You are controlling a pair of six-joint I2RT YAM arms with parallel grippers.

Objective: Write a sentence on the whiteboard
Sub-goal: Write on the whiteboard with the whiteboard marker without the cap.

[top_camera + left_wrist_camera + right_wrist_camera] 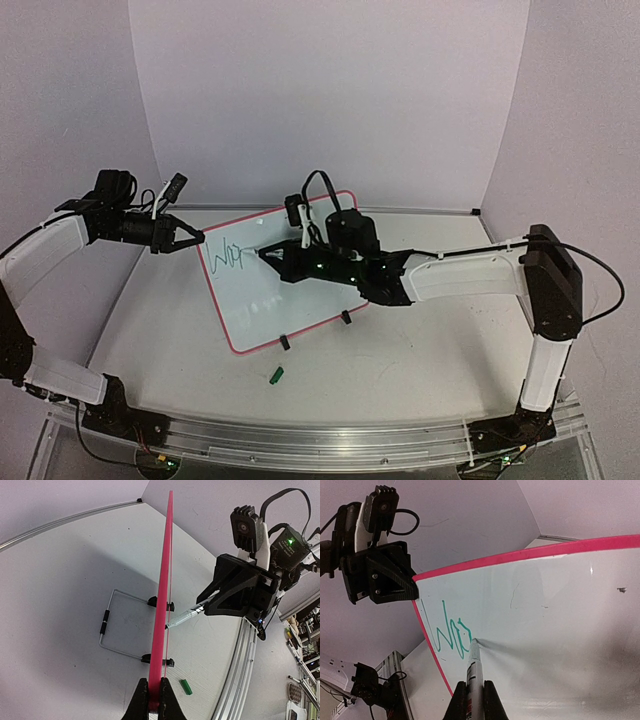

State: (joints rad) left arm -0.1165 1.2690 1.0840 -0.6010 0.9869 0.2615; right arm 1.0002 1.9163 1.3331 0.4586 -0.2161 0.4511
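So the small white glossy whiteboard with the thin pink-red frame [285, 305] is standing on its long edge around the middle of the white table [430, 350], leaning back a bit, with its left end angled toward the near left corner. From the left wrist view you can see two black clip feet [161, 603] on its bottom edge and a thin wire stand [104, 622] lying flat on the table behind it.

The left gripper [197, 238] has its fingers pressed together on the left edge of the frame, pinching the board.

The right gripper [474, 689] is clamped around a slim silver-and-black marker pen [474, 666], and the tip is touching the board face. The green handwritten script [451, 636] is only a few letters so far, something like "Wa", up near the board's top left corner, close to where the left gripper holds on. The marker tip sits right at the end of the last stroke.

A little green marker cap [277, 376] lies on the table near the near edge, just in front of the board's lower corner, not touching it.
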